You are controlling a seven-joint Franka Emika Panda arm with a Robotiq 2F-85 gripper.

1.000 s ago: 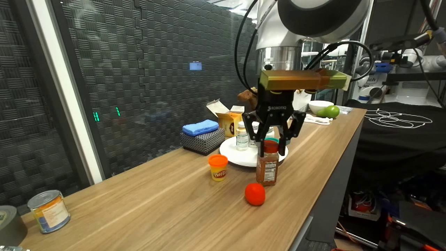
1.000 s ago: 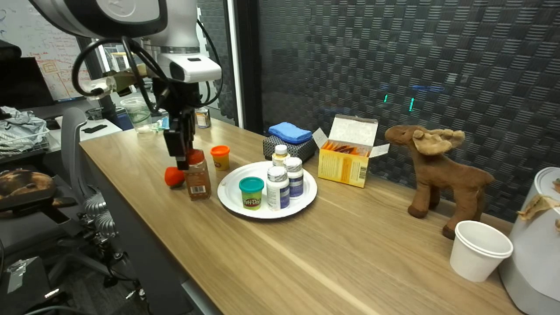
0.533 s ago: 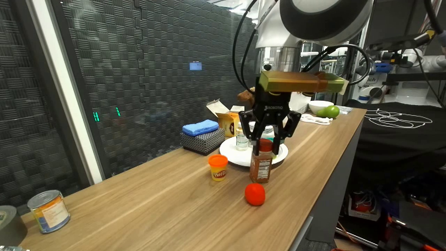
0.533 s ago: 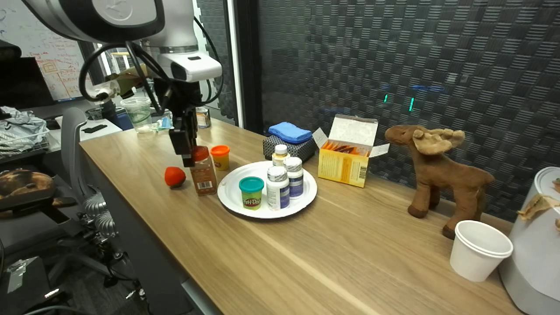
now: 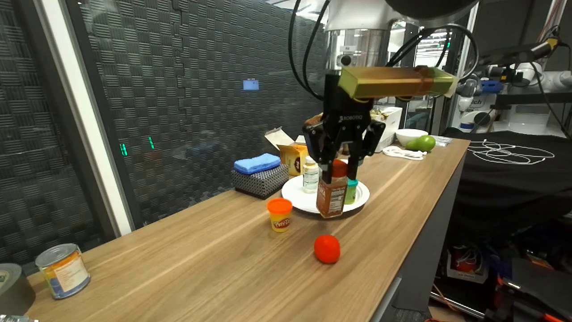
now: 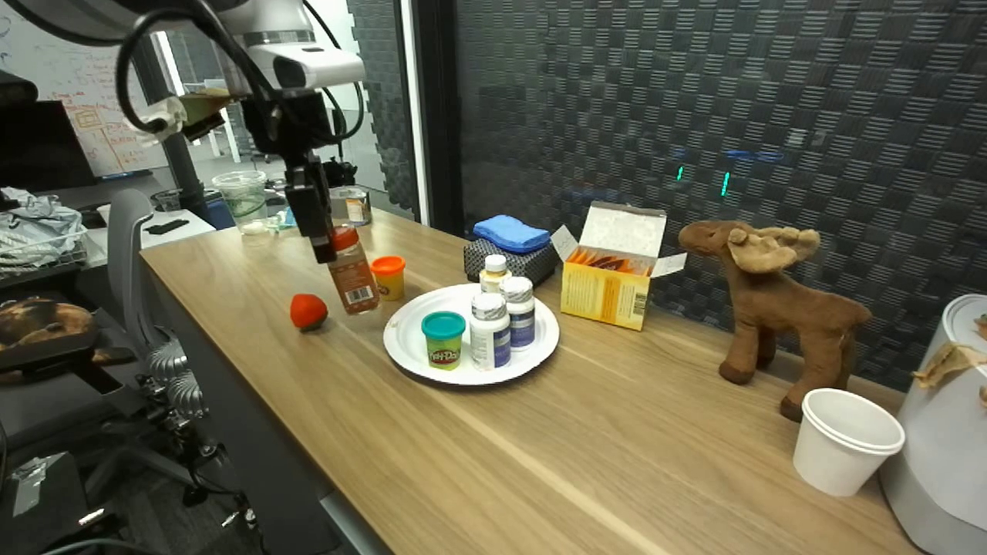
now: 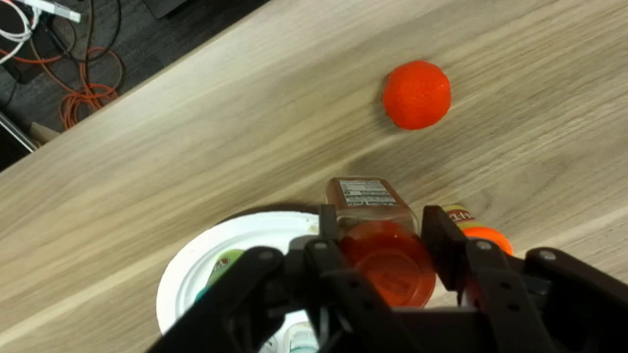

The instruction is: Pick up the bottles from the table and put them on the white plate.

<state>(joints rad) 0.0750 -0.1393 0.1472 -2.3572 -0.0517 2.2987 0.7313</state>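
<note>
A bottle is held tilted above the table, its red cap clamped between the gripper's jaws, the plate at its eight o'clock in the wrist view.

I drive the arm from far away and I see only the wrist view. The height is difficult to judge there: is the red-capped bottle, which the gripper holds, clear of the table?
Observer: Yes. In an exterior view the red-capped bottle hangs with its base above the table.
Operator: Thank you. In my picture the gripper hides a part of the white plate. What stands on it?
Observer: Three pale-capped bottles stand on it, together with the teal-lidded Play-Doh tub.
</note>
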